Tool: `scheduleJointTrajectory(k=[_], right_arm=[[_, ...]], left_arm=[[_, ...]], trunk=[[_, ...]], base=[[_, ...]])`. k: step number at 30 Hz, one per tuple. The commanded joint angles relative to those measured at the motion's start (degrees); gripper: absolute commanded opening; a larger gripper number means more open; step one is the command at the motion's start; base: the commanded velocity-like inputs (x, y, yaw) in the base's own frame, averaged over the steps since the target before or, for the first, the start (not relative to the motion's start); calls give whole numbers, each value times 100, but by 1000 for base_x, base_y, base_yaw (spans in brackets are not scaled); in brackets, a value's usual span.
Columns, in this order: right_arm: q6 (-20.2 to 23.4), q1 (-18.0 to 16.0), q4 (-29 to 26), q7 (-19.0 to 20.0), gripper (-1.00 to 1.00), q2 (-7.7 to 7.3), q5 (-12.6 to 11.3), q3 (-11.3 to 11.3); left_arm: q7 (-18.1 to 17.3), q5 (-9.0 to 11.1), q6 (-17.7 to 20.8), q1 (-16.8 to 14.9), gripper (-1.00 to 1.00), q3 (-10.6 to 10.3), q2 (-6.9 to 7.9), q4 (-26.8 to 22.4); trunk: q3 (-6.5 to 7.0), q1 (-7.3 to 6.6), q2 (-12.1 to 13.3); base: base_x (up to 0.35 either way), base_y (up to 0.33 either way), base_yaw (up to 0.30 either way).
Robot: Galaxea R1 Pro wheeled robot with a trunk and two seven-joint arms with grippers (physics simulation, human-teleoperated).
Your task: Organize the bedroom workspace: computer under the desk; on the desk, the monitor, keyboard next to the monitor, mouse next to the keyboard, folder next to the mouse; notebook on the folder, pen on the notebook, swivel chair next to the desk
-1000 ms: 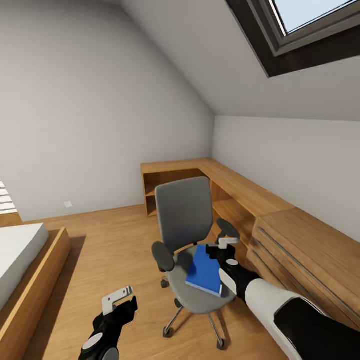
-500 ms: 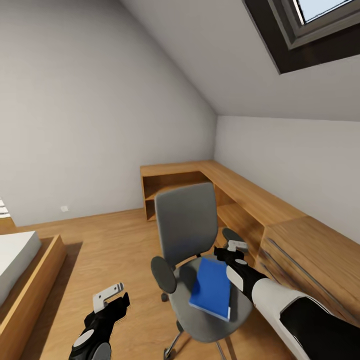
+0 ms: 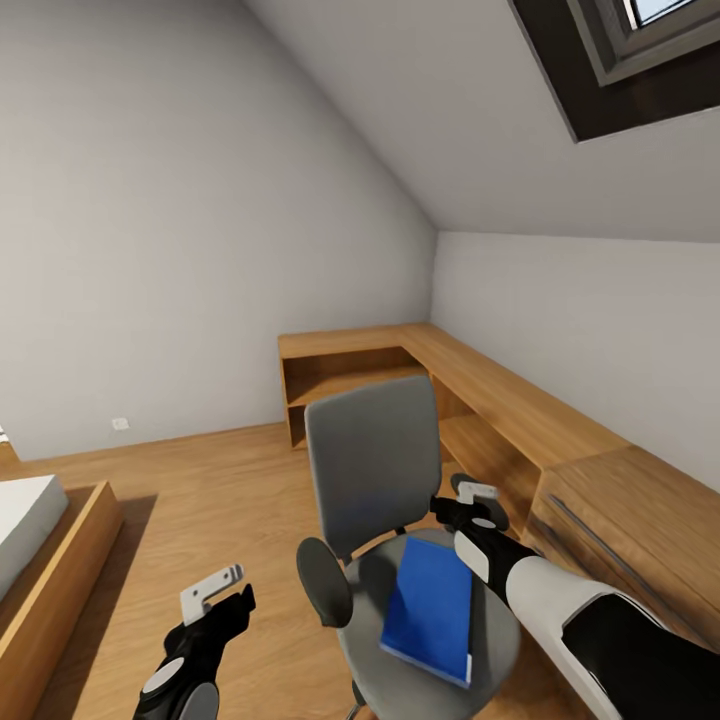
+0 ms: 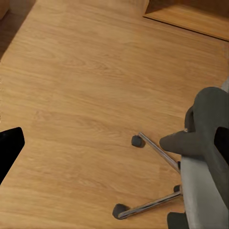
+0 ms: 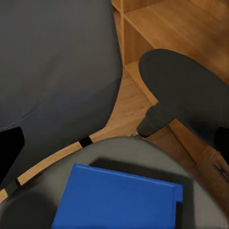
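The grey swivel chair (image 3: 372, 460) stands in front of the wooden corner desk (image 3: 480, 385). A blue folder (image 3: 432, 608) lies flat on its seat (image 3: 365, 585). My right gripper (image 3: 462, 503) hovers open just over the seat's far right side, by the right armrest (image 5: 186, 81). In the right wrist view the folder (image 5: 119, 198) lies just ahead, between the spread dark fingertips (image 5: 9, 148). My left gripper (image 3: 225, 598) hangs open and holds nothing, over the floor to the left of the chair. The left wrist view takes in the left armrest (image 4: 191, 140) and the wheeled base (image 4: 157, 152).
The desk runs along the back and right walls, with open shelves (image 3: 345, 380) beneath and a drawer unit (image 3: 620, 525) at the near right. A low bed (image 3: 40, 525) on a wooden frame stands at the left. Bare wooden floor (image 3: 220, 480) lies between the bed and the chair.
The whole view has shifted: the chair and folder now sit nearer and lower in it. My right gripper stays over the seat beside the folder. The folder has not left the seat.
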Motion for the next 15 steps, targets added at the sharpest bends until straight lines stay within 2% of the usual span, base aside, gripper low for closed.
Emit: scheduleJointTrajectory(k=[1, 5, 9, 10, 13, 14, 15], right_arm=[[-7, -4, 0, -20, 100, 0, -54, 49], [36, -4, -8, -18, 100, -16, -54, 49], [42, -4, -9, -18, 100, -22, -54, 49], [43, -4, -9, -16, 100, -25, -54, 49], [42, -4, -9, -12, 100, -27, -54, 49], [43, -4, -10, -11, 100, -30, -54, 49], [44, -4, -10, -10, 100, -31, -54, 49]], left_arm=[[40, 39, 11, -1, 100, 9, 0, -10], [41, 46, -5, -1, 100, 267, -26, -12], [41, 51, -1, -1, 100, 318, -32, -12], [42, 110, 18, -1, 100, 368, -30, -12], [47, 499, 116, -6, 100, 602, -16, -12], [48, 929, 407, -11, 100, 782, 9, -12], [50, 1058, 556, -13, 100, 827, 26, -12]], trunk=[[-5, 1, -3], [-77, 88, -164], [-149, 176, -324], [-167, 198, -364], [-220, 264, -485], [-238, 286, -525], [-256, 308, -565]], base=[[20, 0, 0], [8, 0, 0], [1, 0, 0], [0, 0, 0], [0, 0, 0], [0, 0, 0], [0, 0, 0]])
